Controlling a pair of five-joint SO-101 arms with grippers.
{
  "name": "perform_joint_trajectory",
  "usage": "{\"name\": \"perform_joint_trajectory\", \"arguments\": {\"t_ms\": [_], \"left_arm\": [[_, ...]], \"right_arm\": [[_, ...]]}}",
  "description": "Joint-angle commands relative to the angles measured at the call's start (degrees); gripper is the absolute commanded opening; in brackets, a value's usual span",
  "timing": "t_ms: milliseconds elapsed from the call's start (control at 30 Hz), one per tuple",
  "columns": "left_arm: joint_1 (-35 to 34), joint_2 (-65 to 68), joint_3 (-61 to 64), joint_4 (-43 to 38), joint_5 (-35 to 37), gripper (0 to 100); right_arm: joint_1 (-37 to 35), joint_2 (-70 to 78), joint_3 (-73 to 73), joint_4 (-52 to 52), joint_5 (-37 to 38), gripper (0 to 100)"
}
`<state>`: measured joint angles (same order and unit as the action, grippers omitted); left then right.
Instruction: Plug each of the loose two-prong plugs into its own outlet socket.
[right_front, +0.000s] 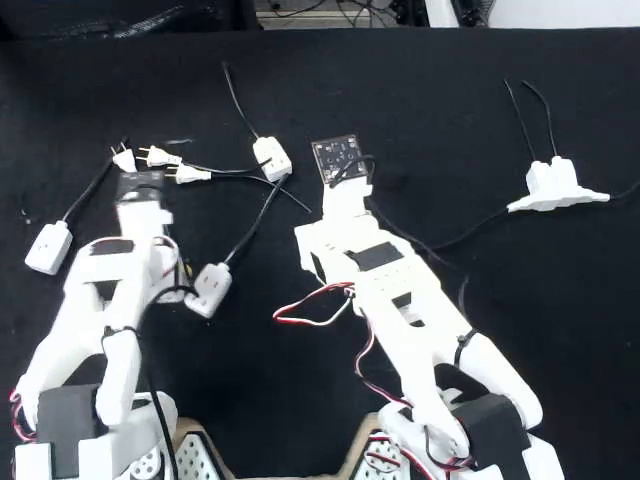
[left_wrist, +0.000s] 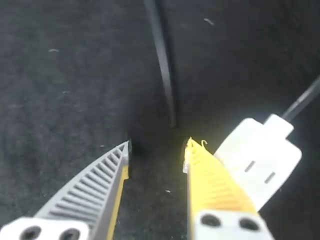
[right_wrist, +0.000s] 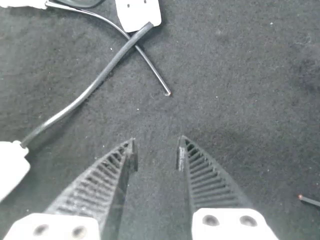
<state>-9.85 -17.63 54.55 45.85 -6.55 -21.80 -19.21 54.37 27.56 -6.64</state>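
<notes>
My left gripper (left_wrist: 157, 150) is open just above the black mat, with nothing between its fingers. A white outlet socket (left_wrist: 260, 160) with a black cable lies right beside its yellow finger (left_wrist: 210, 185). Three loose two-prong plugs (right_front: 160, 156) lie in a cluster just beyond the left arm (right_front: 140, 205). My right gripper (right_wrist: 156, 150) is also open and empty over bare mat. Beyond it lies a white outlet socket (right_wrist: 139, 14), also seen from above (right_front: 272, 158). Its thick black cable (right_wrist: 90, 85) runs to another white socket (right_front: 210, 290).
A third white socket (right_front: 48, 247) lies at the left edge of the mat. At the far right a white outlet block (right_front: 555, 188) holds two plugs with thin wires. A thin wire end (right_wrist: 167, 92) crosses the thick cable. Red and white arm wiring (right_front: 315, 310) loops between the arms.
</notes>
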Motion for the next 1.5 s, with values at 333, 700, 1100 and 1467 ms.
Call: {"name": "perform_joint_trajectory", "arguments": {"t_ms": [333, 700, 1100, 1467], "left_arm": [[7.43, -0.18, -2.59, 7.91, -5.80, 19], [7.08, -13.98, -7.96, 16.62, -5.80, 19], [7.60, 0.88, -26.42, 17.14, -5.54, 19], [15.60, 25.67, -51.91, 31.74, -6.07, 26]], "right_arm": [[0.88, -2.51, -3.21, 0.53, -0.44, 12.4], [1.41, -2.59, -3.38, 0.53, -0.44, 12.4], [10.11, -2.59, -4.79, 0.79, -6.07, 12.6], [10.46, -2.59, -4.88, 0.53, -5.71, 12.6]]}}
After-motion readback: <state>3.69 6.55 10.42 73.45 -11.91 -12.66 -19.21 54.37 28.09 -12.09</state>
